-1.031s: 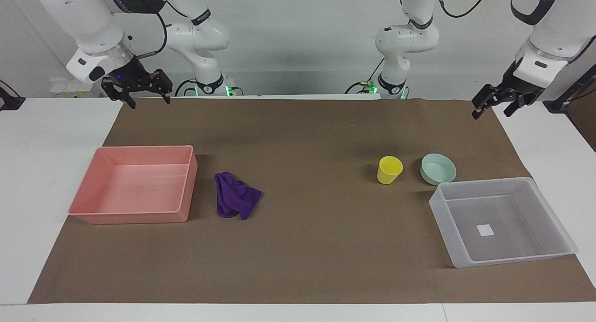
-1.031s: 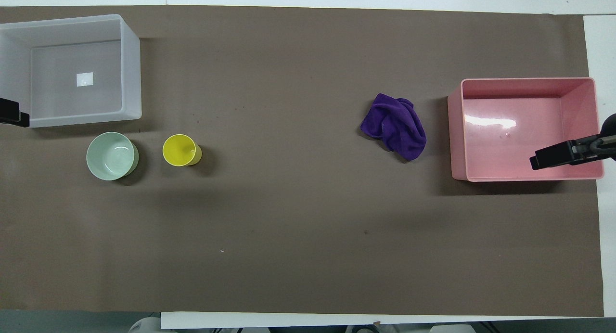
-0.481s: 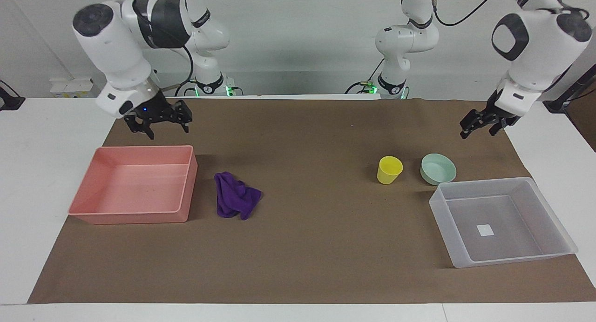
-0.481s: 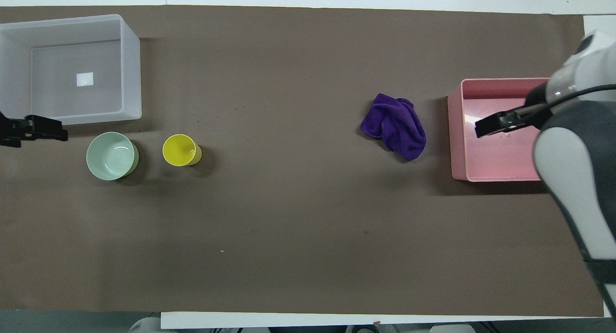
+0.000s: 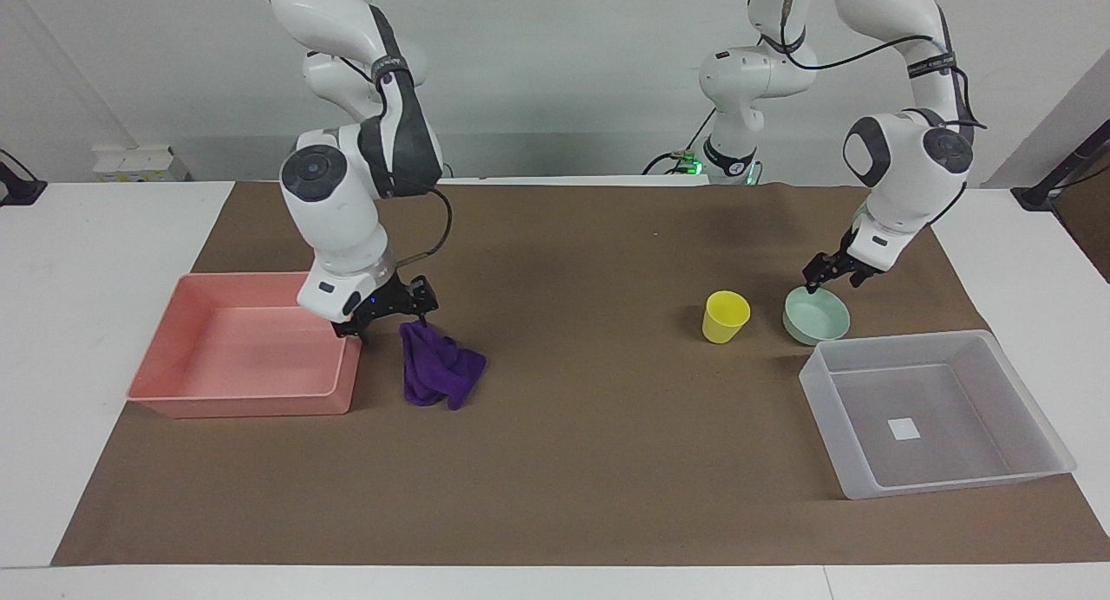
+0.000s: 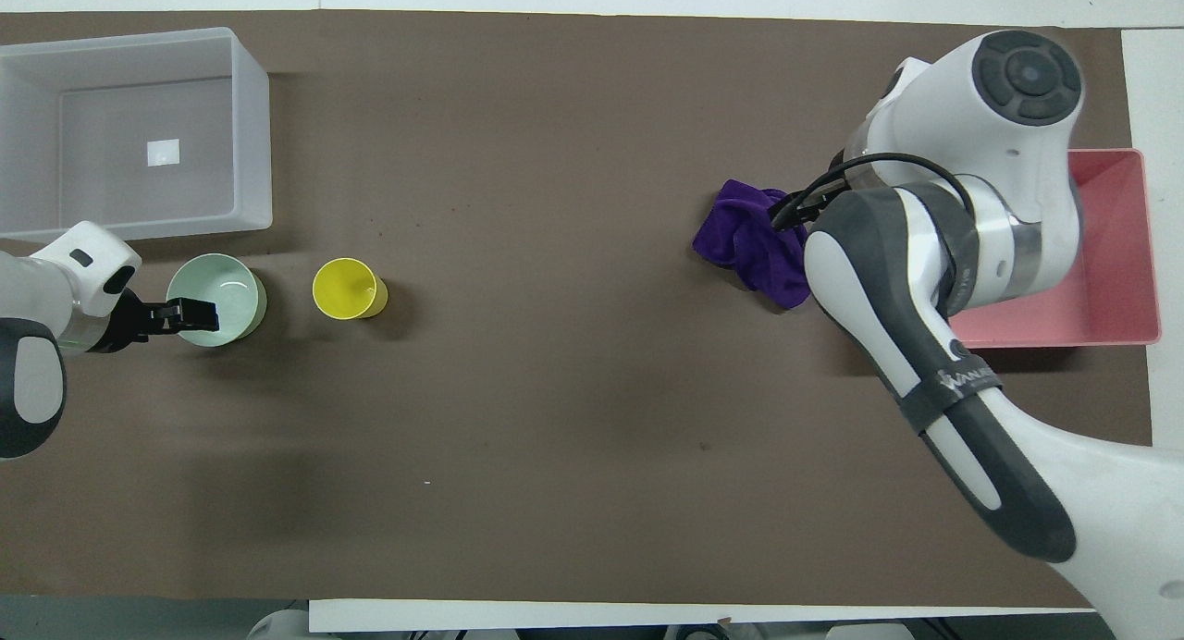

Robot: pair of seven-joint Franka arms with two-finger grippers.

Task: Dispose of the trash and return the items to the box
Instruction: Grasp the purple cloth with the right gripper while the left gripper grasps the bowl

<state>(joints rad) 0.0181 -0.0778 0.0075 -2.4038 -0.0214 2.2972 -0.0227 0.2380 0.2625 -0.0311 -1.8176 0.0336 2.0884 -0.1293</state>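
The purple rag (image 5: 439, 371) lies crumpled on the brown mat beside the pink tray; it also shows in the overhead view (image 6: 747, 240). My right gripper (image 5: 389, 316) is open and still well above the table, over the rag's edge nearest the tray, by the tray's corner. The yellow cup (image 5: 725, 316) stands upright beside the mint-green bowl (image 5: 817, 317). My left gripper (image 5: 832, 277) is open, just over the bowl's rim nearest the table's end; in the overhead view (image 6: 190, 314) it overlaps that rim. The translucent box (image 5: 1023, 383) with the white label stands empty, just farther from the robots than the bowl.
The pink tray (image 5: 217, 392) is empty at the right arm's end of the table; the right arm covers part of it in the overhead view. The brown mat (image 5: 598, 444) covers the table's middle.
Both arms have swung down from their raised places at the table's ends. The right gripper has come down towards the rag, the left gripper down to the bowl's rim. The objects have not moved.
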